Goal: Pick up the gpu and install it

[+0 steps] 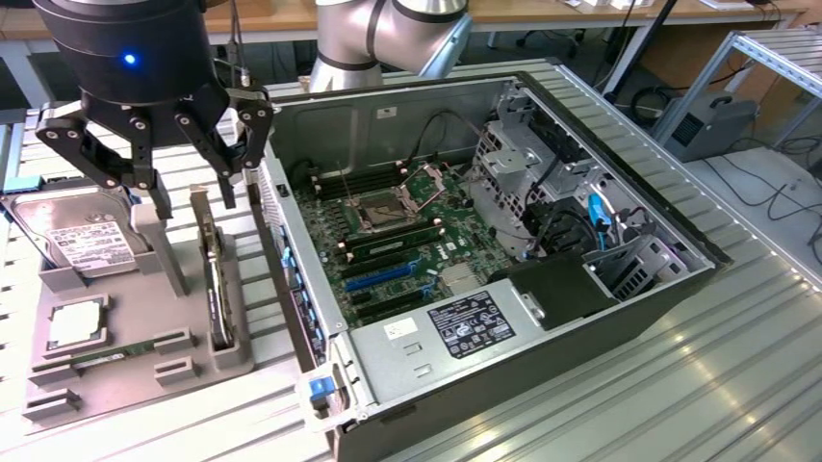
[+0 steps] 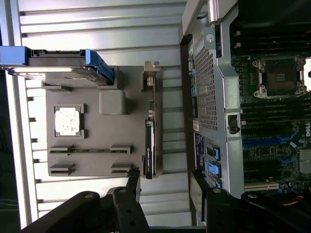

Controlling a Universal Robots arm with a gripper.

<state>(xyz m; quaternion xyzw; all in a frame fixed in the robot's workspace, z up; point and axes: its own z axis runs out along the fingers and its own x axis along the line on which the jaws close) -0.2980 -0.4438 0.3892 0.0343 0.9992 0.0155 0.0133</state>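
- My gripper (image 1: 192, 197), jaws apart, hangs above the gpu (image 1: 216, 279).
- The gpu stands on edge in a grey holder (image 1: 148, 303), probably so I can straddle it.

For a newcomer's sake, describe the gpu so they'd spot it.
At the exterior view's left of the computer case lies a grey tray. On its case side stands the gpu: a thin dark card on edge, unlike the boxy hard drive.
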